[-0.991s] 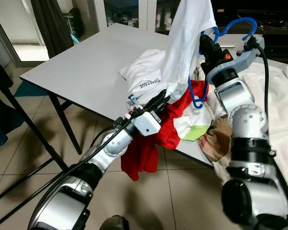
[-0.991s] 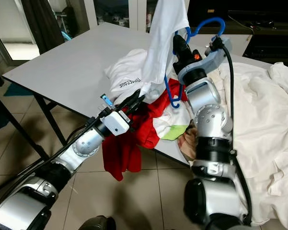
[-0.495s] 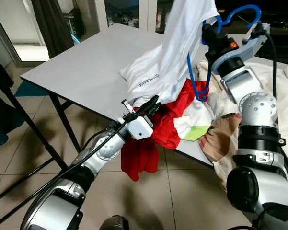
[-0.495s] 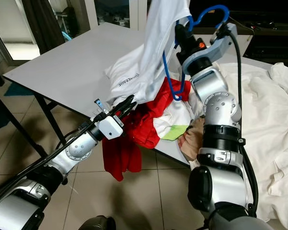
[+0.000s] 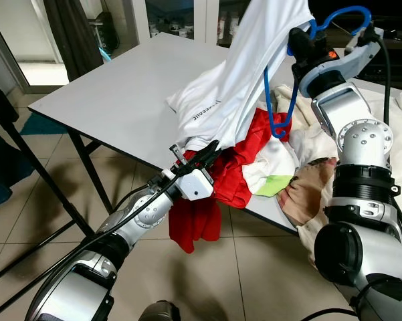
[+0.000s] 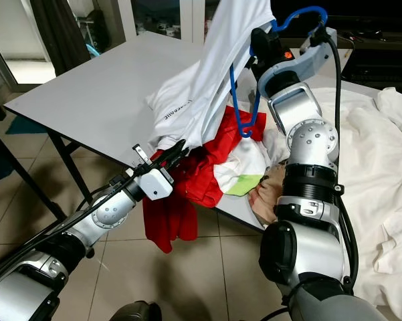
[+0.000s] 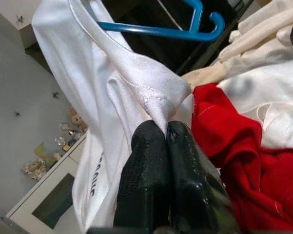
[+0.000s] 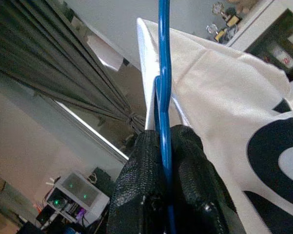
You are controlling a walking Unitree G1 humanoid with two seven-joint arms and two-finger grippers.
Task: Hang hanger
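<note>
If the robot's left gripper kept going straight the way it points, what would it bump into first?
Probably the white T-shirt: the left gripper, already shut on its edge, points up into that cloth. The red garment lies beside it; depth is unclear.

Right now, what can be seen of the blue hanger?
The blue hanger looks like thin, glossy plastic or coated wire, with a curved hook at the top and an upturned end on its lower arm. It is held up above the table's clothes pile, the right hand shut on it near the neck. A white T-shirt drapes over it; the left hand pinches that shirt's hem lower down. Its lower end hangs close to a red garment.
</note>
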